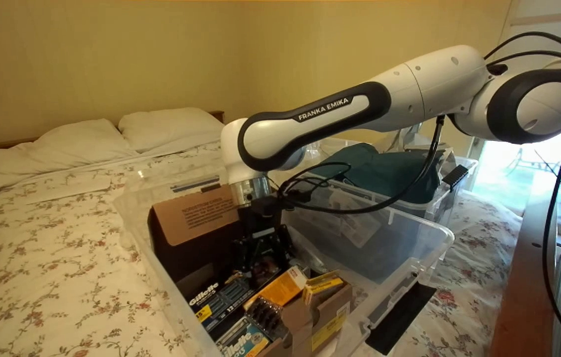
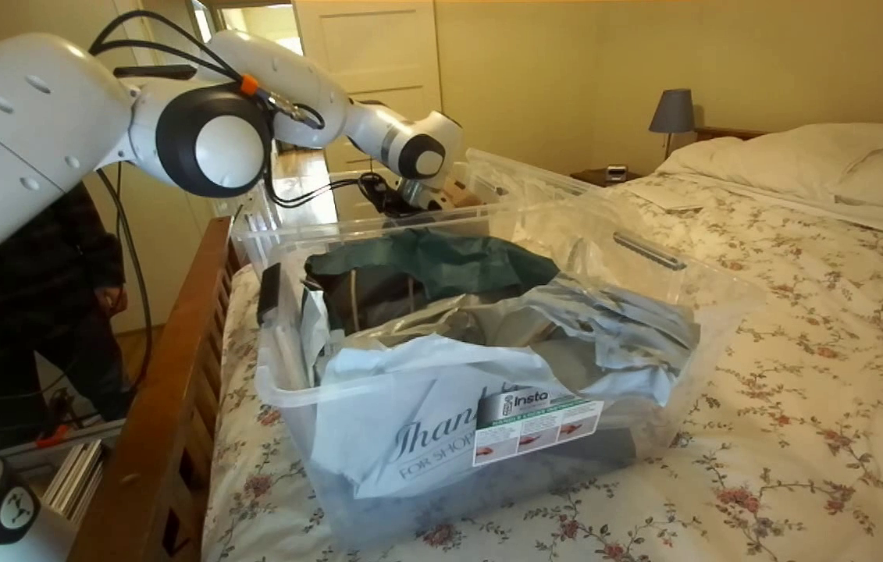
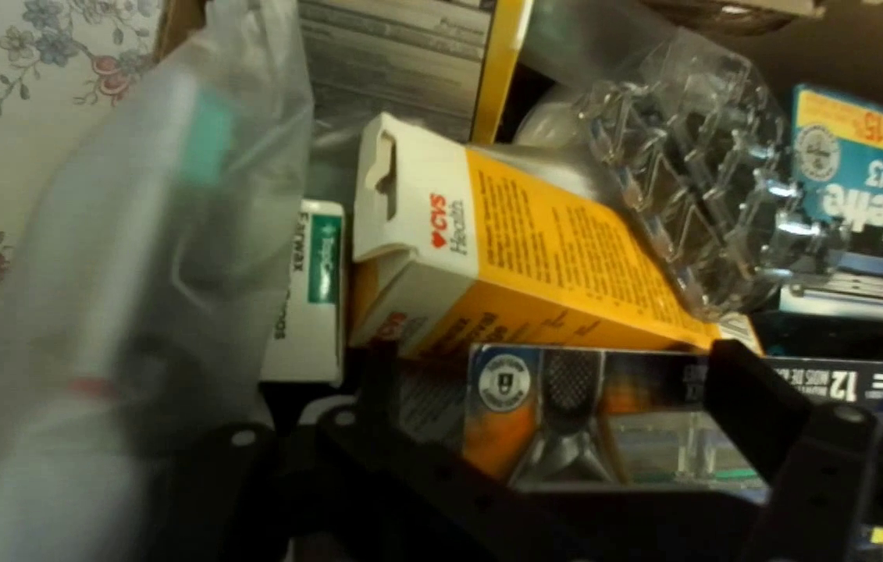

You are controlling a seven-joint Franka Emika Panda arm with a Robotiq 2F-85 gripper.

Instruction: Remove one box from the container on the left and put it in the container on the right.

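In an exterior view, a white robot arm [image 1: 409,89] extended from the right edge, its end down inside a clear plastic bin [image 1: 399,243] on a flowered bedspread [image 1: 72,258]. The bin, most likely the container on the left, was crowded with goods: a yellow-and-white box [image 1: 280,287], a dark razor pack [image 1: 225,300] and a cardboard carton [image 1: 201,213]. The jaws pointed down among them.

In an exterior view, a second bin [image 2: 285,395] stood in the foreground, heaped with shopping bags [image 2: 394,398] and green cloth [image 2: 449,261]. It was probably the container on the right, where the box was due to go; it hid the tips of the jaws.

In the wrist view, the jaws stood wide apart with nothing visibly gripped. One end of the razor pack showed in the gap between them; the yellow-and-white box lay just beyond, slanted, with a small white box [image 3: 312,320] beside its end. A loose plastic bag [image 3: 230,273], blurred, covered much of the left side.

The step in hand looked like seizing a box. The razor pack seemed the likeliest target, though not certainly. The next move called for squaring the jaws across it, pinching firmly clear of the loose plastic bag, then lifting straight up
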